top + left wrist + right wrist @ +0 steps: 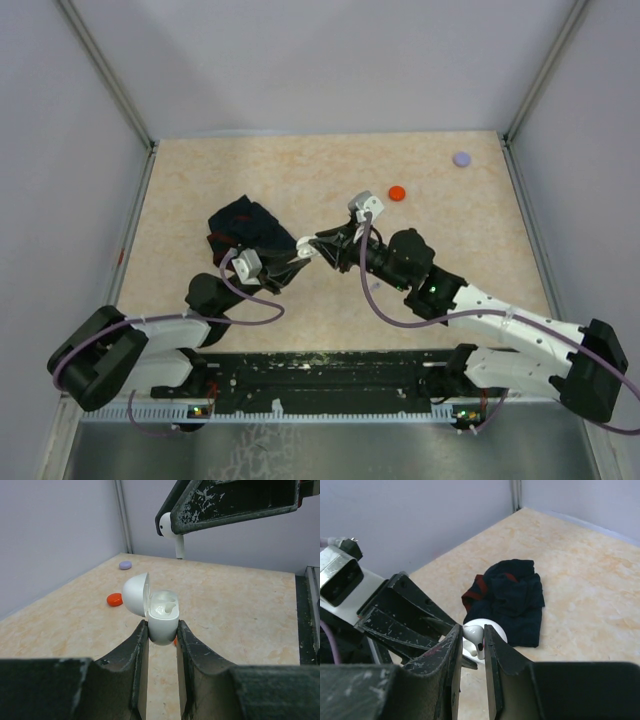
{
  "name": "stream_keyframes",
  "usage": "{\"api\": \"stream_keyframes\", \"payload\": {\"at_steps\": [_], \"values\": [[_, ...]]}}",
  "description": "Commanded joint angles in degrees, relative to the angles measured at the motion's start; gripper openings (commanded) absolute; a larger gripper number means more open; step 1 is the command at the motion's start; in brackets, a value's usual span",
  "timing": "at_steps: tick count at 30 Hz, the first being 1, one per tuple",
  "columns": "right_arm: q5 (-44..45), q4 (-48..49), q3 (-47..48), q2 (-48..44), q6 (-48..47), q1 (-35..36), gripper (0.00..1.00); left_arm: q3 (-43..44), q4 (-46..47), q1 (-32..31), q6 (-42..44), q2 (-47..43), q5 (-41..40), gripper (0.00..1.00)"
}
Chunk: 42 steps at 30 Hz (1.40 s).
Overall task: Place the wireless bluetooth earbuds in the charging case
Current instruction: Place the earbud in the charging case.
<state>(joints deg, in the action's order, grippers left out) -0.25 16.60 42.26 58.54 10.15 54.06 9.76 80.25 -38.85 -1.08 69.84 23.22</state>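
My left gripper (162,630) is shut on the base of a white charging case (162,622) and holds it upright above the table. Its lid (135,594) is open to the left, and one white earbud (167,608) sits in a socket. My right gripper (471,632) is shut on a second white earbud (474,636). It hangs stem down above and behind the case in the left wrist view (171,527). In the top view both grippers, left (298,252) and right (323,241), meet at the case (305,243) at mid table. No red or lavender earbuds show clearly.
A dark blue cloth (245,228) lies just left of the grippers, also in the right wrist view (512,600). A red round disc (397,193) and a lavender round disc (461,158) lie at the far right. A small orange-red bit (175,641) shows behind the case.
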Motion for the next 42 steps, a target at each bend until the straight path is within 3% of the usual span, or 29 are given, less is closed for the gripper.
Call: {"api": "stream_keyframes", "payload": {"at_steps": [1,22,42], "values": [[-2.69,9.1,-0.04,0.57,1.45,1.26,0.22,1.58,5.33,0.0,-2.18,0.6,2.05,0.0],[-1.33,8.2,0.81,5.85,-0.17,3.54,0.23,1.05,6.2,0.0,-4.3,-1.46,0.54,0.0],[1.81,13.11,-1.45,5.49,-1.17,4.27,0.23,0.79,6.96,0.0,-7.39,-1.55,2.3,0.0]]}}
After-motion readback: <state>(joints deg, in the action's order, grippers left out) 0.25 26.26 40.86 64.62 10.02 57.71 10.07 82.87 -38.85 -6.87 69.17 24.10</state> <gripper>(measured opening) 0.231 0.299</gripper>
